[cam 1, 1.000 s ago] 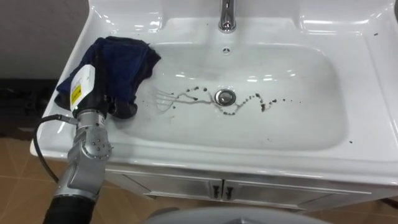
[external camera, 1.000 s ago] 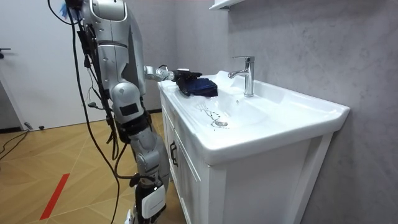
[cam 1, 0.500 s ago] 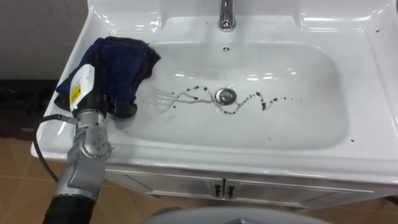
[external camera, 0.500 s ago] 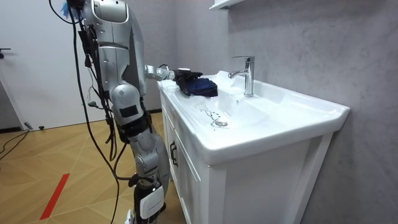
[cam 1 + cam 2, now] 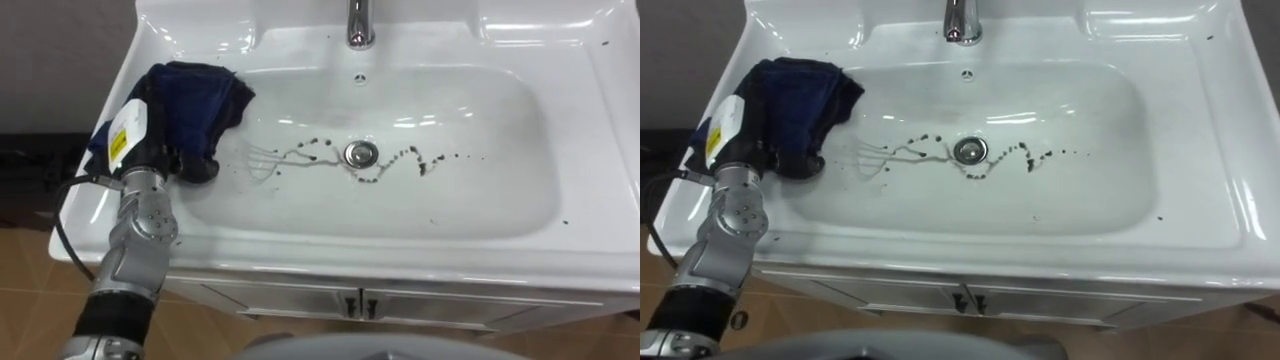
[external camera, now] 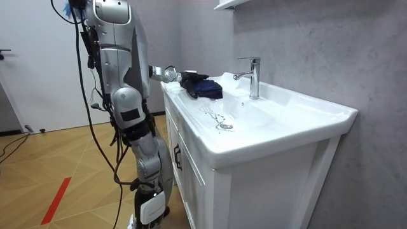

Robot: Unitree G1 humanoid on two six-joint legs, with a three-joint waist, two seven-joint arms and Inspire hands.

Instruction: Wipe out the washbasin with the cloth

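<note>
Your left hand [image 5: 136, 138] rests at the basin's [image 5: 480, 190] left rim, half buried in the dark blue cloth [image 5: 195, 95] (can't tell whether it grips). Faucet [image 5: 360, 25] cut off above.

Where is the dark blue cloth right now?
In the eye views the dark blue cloth sits on the left rim and slope of the basin, at the robot's left hand, left of the drain.

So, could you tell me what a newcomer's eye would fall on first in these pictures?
The dark blue cloth bunched on the left rim of the white basin stands out first, with the robot's left hand at it. Next comes the trail of dark specks, which winds across the basin floor on both sides of the drain.
</note>
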